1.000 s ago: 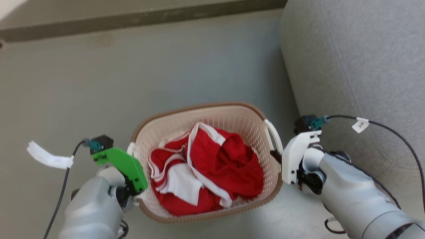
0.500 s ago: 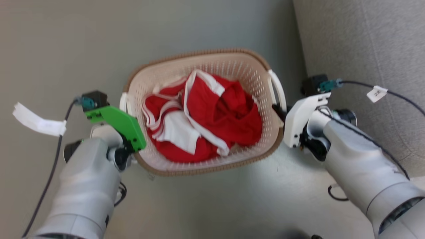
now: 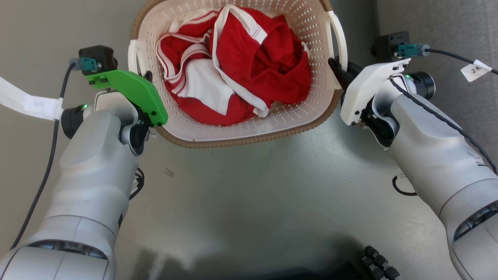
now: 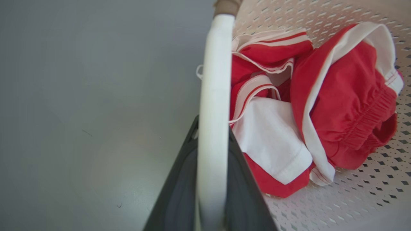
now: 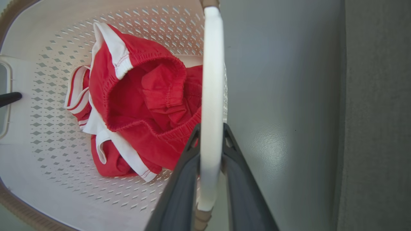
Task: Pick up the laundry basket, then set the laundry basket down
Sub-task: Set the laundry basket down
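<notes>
The laundry basket [image 3: 241, 138], cream and perforated with a brown rim, sits at the top centre of the head view with red and white clothes [image 3: 241, 58] inside. My left gripper [image 3: 146, 76] is shut on its white left handle [image 4: 213, 96], which runs between the two dark fingers [image 4: 179, 186]. My right gripper [image 3: 336, 66] is shut on the white right handle [image 5: 212, 80] in the same way. The basket hangs level between both arms. I cannot tell whether its base touches the floor.
A grey sofa [image 3: 459, 27] stands close on the right, beside my right arm. Grey floor [image 3: 253, 194] stretches in front of and to the left of the basket. A dark part of my base [image 3: 373, 264] shows at the bottom edge. Cables trail from both wrists.
The camera has tilted, so the whole picture has shifted. The basket and both grippers now show higher and larger in the head view. Both grips on the handles are unchanged.
</notes>
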Robot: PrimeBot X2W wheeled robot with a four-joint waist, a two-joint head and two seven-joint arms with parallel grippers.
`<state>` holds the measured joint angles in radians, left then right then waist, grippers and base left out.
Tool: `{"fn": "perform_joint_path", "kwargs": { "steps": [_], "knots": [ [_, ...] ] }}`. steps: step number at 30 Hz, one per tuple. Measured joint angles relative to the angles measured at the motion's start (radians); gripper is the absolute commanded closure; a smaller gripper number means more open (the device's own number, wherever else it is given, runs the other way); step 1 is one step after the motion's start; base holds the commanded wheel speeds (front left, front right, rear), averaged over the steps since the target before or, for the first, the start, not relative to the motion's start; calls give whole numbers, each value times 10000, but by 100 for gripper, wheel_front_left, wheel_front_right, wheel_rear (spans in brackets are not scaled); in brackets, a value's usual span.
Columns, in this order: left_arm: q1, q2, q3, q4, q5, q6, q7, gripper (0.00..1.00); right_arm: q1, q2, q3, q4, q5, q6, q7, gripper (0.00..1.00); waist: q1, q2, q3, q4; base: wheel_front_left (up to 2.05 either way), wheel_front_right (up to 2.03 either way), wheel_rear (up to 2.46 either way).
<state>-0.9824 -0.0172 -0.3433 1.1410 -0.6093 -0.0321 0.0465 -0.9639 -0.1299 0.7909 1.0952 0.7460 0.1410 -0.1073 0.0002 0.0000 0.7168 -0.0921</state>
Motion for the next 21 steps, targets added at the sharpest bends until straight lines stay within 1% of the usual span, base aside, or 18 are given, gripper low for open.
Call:
{"fn": "perform_joint_path", "kwargs": {
  "steps": [10,17,21],
  "knots": [
    [-504,25,-105,15,255,161,-683,100,-488,15,2,92,-180,-2,-786,100,-1,0,1012,86,0,0,0],
    [-877,23,-161,77,337,209,-1016,100,-821,25,-50,194,-198,-2,-1009,100,-1,0,1539,119,0,0,0],
    [-939,6,-207,165,382,209,-1018,100,-913,65,-69,362,-196,-2,-1032,100,0,0,1784,150,0,0,0]
  ]
}}
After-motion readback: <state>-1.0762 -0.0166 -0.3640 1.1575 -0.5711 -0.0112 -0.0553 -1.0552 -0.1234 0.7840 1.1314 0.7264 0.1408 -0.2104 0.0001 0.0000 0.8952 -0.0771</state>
